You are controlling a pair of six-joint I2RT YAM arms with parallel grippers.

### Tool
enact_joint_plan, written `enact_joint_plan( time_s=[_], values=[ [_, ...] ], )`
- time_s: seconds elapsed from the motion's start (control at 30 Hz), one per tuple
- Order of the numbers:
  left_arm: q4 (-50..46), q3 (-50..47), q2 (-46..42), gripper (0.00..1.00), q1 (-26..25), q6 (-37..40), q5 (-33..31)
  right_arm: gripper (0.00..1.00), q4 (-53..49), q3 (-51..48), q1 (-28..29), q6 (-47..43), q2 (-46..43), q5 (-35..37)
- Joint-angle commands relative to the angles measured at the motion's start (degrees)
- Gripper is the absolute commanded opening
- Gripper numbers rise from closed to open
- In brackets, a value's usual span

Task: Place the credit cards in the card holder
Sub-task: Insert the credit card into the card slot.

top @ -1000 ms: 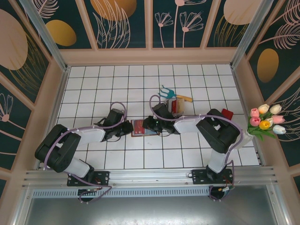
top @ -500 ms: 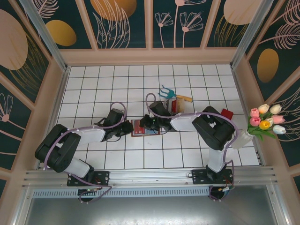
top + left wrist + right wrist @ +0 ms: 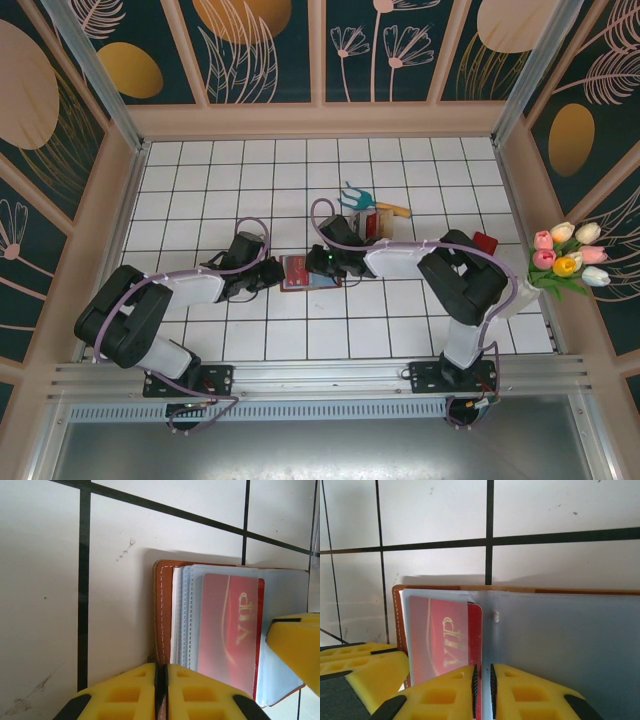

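top external, card holder: the card holder [image 3: 288, 272] lies open near the middle of the table [image 3: 200, 180], between the two grippers, in the same spot as a second ago.
top external, left gripper: the left gripper [image 3: 272, 276] sits at the holder's left edge and has not moved.
top external, right gripper: the right gripper [image 3: 325, 265] pushed left across the holder, then drew back a little to the right. More of the red card [image 3: 303, 270] now shows.
left wrist, grip: the yellow pads [image 3: 140, 690] are pressed together on the holder's leather edge [image 3: 161, 605], pinning it down.
left wrist, card: the red card [image 3: 227, 630] lies under a frosted clear sleeve [image 3: 285, 595], with a thin strip of its right edge left bare. A right fingertip [image 3: 297, 645] rests just beside that edge.
right wrist, grip: the right gripper's [image 3: 482, 690] pads are drawn almost together, with the card's bare edge in the slit. I cannot tell whether the sleeve [image 3: 560, 640] is pinched too.
right wrist, card: the red card [image 3: 442, 635] is mostly inside the sleeve.
meaning: the push looks nearly done. This card seems almost seated, so letting go and fetching another is probably close.
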Motion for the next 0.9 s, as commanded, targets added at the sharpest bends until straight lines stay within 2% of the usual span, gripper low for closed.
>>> enact_joint_plan(
  time_s=[0.0, 0.23, 0.33, 0.47, 0.63, 0.77, 0.87],
  values=[
    [0.00, -0.73, 0.35, 0.13, -0.09, -0.25, 0.53, 0.18, -0.76, 2.41, 0.94, -0.50, 2.69, -1.17],
    [-0.11, -0.56, 0.71, 0.13, -0.13, 0.02, 0.72, 0.13, 3.03, 4.71, 1.94, -0.41, 4.61, -5.81],
    [-0.24, -0.65, 0.49, 0.13, -0.12, -0.14, 0.58, 0.14, -0.11, 5.69, 1.95, -0.82, 3.75, -3.45],
    [-1.96, -0.56, -0.98, 0.18, -0.11, -0.08, -1.34, 0.18, -7.95, 7.16, 1.60, -4.29, -1.33, 3.65],
    [-5.60, -0.38, -5.17, 0.31, -0.13, -0.15, -6.02, 0.29, -21.65, 10.83, 0.47, -11.60, -10.11, 19.16],
    [-8.70, 0.69, -8.71, 0.45, -0.13, -0.29, -9.57, 0.37, -28.66, 11.33, -5.50, -15.90, -14.63, 27.12],
    [-10.39, 2.42, -10.89, 0.48, -0.10, 0.38, -10.70, 0.38, -32.02, 11.42, -11.26, -17.61, -16.33, 29.78]
  ],
)
